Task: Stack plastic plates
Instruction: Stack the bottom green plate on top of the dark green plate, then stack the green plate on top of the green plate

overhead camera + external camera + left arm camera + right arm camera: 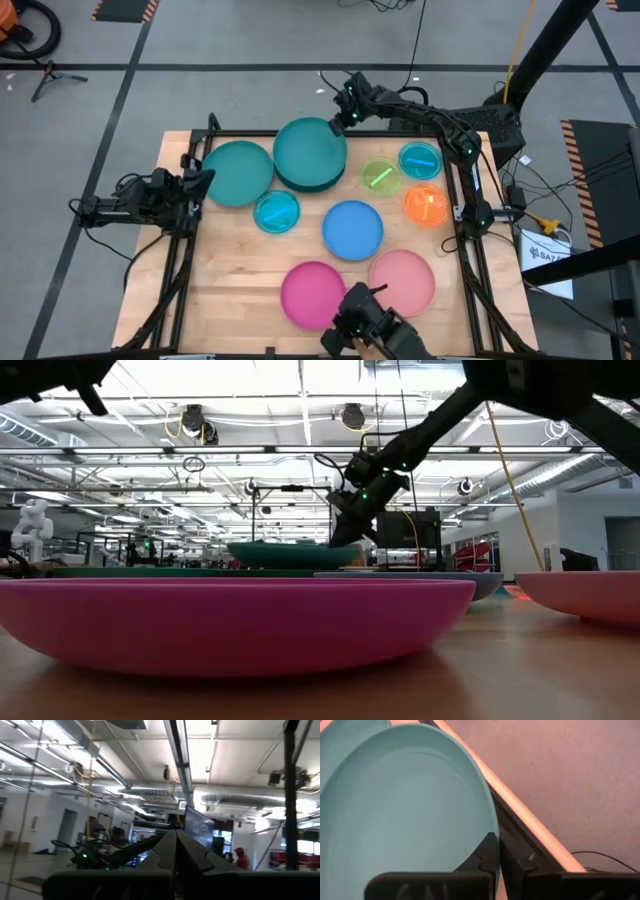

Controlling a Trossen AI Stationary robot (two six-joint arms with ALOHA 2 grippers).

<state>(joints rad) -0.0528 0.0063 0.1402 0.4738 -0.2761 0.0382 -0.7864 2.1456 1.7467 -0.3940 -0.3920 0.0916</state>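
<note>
Bright ceiling strip lights [300,420] are flooding the room and blowing out to white glare in the low view. The near magenta plate [235,622] is blurring softly up close. The table [240,280] is lying evenly lit, shadows showing faint beneath the plates.

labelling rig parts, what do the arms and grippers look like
Both arms are dark, jointed, with black cables along them. The right gripper has two dark, flat tapered fingers and small green lights behind it. The left gripper looks the same: dark, two-fingered.
</note>
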